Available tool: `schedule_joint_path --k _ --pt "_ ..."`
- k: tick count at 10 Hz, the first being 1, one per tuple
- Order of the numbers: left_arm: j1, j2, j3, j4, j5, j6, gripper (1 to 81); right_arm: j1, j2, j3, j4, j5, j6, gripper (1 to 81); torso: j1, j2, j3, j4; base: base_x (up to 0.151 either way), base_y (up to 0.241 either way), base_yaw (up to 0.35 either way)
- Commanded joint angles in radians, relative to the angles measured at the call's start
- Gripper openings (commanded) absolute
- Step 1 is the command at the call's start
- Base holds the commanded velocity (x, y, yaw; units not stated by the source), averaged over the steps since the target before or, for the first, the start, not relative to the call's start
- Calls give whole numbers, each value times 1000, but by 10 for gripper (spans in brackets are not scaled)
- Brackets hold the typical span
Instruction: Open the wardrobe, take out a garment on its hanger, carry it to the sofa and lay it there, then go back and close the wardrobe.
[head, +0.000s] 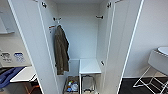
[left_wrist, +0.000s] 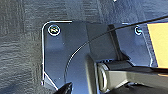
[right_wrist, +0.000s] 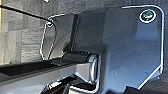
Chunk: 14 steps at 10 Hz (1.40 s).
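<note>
Both doors of the wardrobe (head: 82, 37) are standing swung wide, its tall white body running floor to ceiling and facing the camera. An olive-brown coat (head: 61, 51) is hanging lengthwise down from a hook on the inner left wall, beside a low shelf (head: 89, 66) with a box of items (head: 72, 86) on the wardrobe floor. A white chair (head: 156, 67) is sitting on dark carpet (head: 127, 87) at right. The wrist views are looking at dark floor; I cannot tell how either hand is set.
</note>
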Motion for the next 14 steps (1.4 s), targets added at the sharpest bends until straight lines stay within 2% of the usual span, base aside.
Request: schedule_joint_path --k 1,5,7,11,14 --pt "-56 -11 9 3 44 0 811 59 -38 55 -9 -38 -3 811 1 0 0 0 71 0 0" --pt "-56 -17 16 3 42 0 811 58 -97 130 -6 -18 -2 811 1 0 0 0 80 0 0" --pt "-56 -44 64 2 42 -2 811 58 -110 144 -3 -17 -2 811 1 0 0 0 88 0 0" --pt "-56 -135 190 2 42 -6 811 64 -173 191 6 6 2 811 1 0 0 0 86 0 0" --pt "-59 -226 295 2 13 -10 811 91 -282 276 7 13 9 811 2 1 0 0 0 0 0"
